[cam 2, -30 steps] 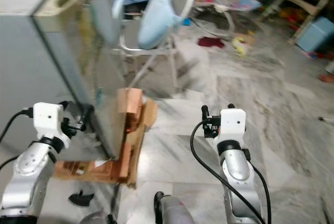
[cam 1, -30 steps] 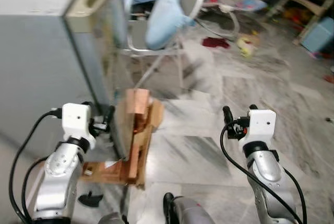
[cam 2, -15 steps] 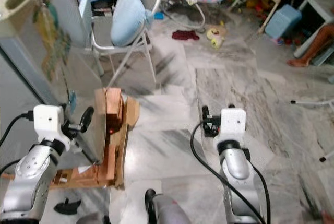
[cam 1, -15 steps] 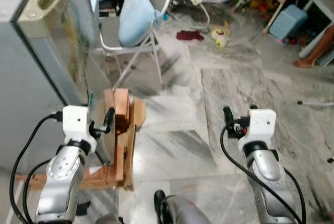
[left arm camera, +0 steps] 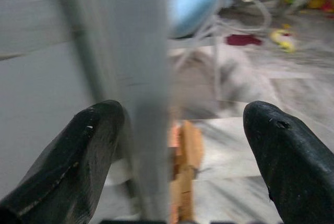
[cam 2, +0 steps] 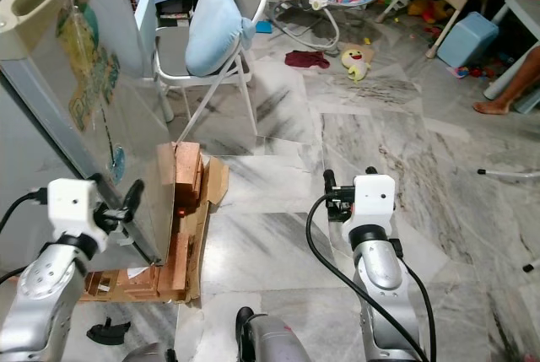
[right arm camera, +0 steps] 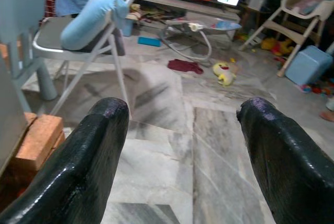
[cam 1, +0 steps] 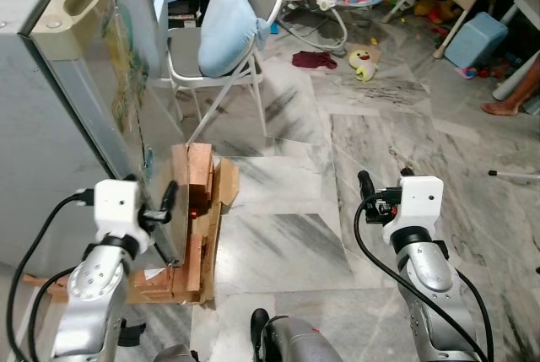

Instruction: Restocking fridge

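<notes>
The grey fridge [cam 1: 51, 117] stands at my left, its door [cam 2: 97, 117] covered with stickers and hanging over the floor. My left gripper [cam 1: 167, 196] is low down at the door's free edge. In the left wrist view its black fingers [left arm camera: 88, 145] are open, with the door edge [left arm camera: 143, 104] standing between them. My right gripper [cam 1: 384, 178] is held out over bare marble floor, open with nothing between its fingers [right arm camera: 99, 145].
Stacked wooden blocks and cardboard [cam 1: 198, 189] lie at the fridge's foot. A folding chair with a light blue cushion [cam 1: 232, 16] stands behind. Toys, a blue bin [cam 1: 477, 40] and a person's bare leg [cam 1: 516, 92] are at the far right.
The whole picture has shifted and sharpened as the camera moved. My left gripper stays at the door edge, a little lower in the picture. The right arm holds the same pose.
</notes>
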Robot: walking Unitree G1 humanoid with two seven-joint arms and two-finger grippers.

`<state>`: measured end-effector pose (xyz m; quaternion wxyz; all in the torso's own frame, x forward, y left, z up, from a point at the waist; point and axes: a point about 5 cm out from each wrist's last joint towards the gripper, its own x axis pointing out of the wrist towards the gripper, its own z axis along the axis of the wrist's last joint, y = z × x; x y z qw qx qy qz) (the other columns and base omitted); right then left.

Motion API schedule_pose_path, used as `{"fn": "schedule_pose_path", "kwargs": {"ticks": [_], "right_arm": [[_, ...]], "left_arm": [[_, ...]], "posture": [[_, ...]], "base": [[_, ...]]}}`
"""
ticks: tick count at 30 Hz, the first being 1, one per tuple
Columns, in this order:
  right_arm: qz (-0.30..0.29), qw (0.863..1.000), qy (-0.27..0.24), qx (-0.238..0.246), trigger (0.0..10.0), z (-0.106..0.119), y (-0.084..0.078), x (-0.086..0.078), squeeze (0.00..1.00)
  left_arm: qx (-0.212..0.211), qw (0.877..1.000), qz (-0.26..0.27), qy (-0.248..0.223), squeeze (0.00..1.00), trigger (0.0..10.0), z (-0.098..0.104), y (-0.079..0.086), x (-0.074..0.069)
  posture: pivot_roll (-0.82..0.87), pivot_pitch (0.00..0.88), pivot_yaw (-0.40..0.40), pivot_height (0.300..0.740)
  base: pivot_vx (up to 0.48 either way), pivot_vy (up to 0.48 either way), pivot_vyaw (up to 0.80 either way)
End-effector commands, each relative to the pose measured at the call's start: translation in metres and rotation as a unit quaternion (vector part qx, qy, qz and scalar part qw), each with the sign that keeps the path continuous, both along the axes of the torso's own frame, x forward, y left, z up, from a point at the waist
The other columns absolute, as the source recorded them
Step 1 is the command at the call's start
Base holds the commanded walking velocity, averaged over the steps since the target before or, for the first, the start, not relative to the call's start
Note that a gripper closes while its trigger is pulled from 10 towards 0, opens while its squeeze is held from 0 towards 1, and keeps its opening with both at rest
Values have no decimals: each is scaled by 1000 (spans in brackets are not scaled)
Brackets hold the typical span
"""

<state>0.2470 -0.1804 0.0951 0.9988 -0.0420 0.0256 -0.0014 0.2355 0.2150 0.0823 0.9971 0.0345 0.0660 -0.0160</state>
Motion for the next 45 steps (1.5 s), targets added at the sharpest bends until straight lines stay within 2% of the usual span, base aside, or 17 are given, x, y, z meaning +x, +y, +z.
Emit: {"fn": "schedule_pose_path", "kwargs": {"ticks": [1,7,10,13,17,20,30,32,34,36,37,38,41,42,43,45], "right_arm": [[1,1000,11,-4,10000,-3,-3,0,0],[3,1000,11,-4,10000,-3,-3,1,0],[10,1000,8,-12,10000,-2,-1,2,0],[13,1000,6,-15,10000,-2,0,2,0],[8,1000,3,-13,10000,-1,0,4,0],[4,1000,-2,-12,10000,1,0,5,0],[-31,999,-10,12,10000,2,-3,5,0],[-37,999,-15,29,10000,7,-4,12,0],[-34,999,-21,18,10000,9,-4,14,0],[-39,999,-22,18,10000,10,-7,14,0],[-47,998,-22,20,10000,10,-10,13,0],[-47,998,-22,20,10000,10,-10,13,0],[-56,998,-21,23,10000,9,-13,9,0],[-56,998,-21,23,10000,9,-13,9,0],[-57,998,-22,23,10000,10,-13,8,0],[-59,998,-28,24,10000,12,-12,6,0]], "left_arm": [[10,1000,0,8,0,10000,-3,1,-1],[7,1000,5,-7,0,10000,2,1,10],[-8,1000,-27,-12,0,10000,5,-8,16],[-4,999,-37,-13,0,10000,5,-11,17],[-6,999,-47,-21,0,10000,9,-15,28],[-13,997,-64,-32,0,10000,15,-21,39],[-7,988,-139,-65,0,10000,37,-44,60],[-12,978,-196,-76,0,10000,49,-65,70],[-8,969,-234,-73,0,10000,50,-78,71],[-20,959,-275,-69,0,10000,52,-92,69],[-31,940,-334,-61,0,10000,55,-108,61],[-31,940,-334,-61,0,10000,55,-108,61],[-60,914,-398,-52,0,10000,62,-128,48],[-60,914,-398,-52,0,10000,62,-128,48],[-64,908,-410,-49,0,10000,62,-132,46],[-53,917,-392,-44,0,10000,54,-127,52]], "posture": [[-5,92,-86,740],[-7,92,-87,740],[-14,86,-83,740],[-14,85,-82,740],[-16,81,-75,740],[-23,80,-66,740],[-33,72,-35,740],[-23,71,-36,740],[-25,72,-36,740],[-26,72,-35,740],[-33,74,-33,740],[-33,74,-33,740],[-43,73,-26,740],[-43,73,-26,740],[-51,67,-20,740],[-63,65,-14,740]], "base": [[0,0,0],[0,0,0],[0,0,0],[0,0,0],[0,0,0],[0,0,0],[0,0,0],[0,0,0],[0,0,0],[0,0,0],[0,0,0],[0,0,0],[0,0,0],[0,0,0],[0,0,0],[0,0,0]]}}
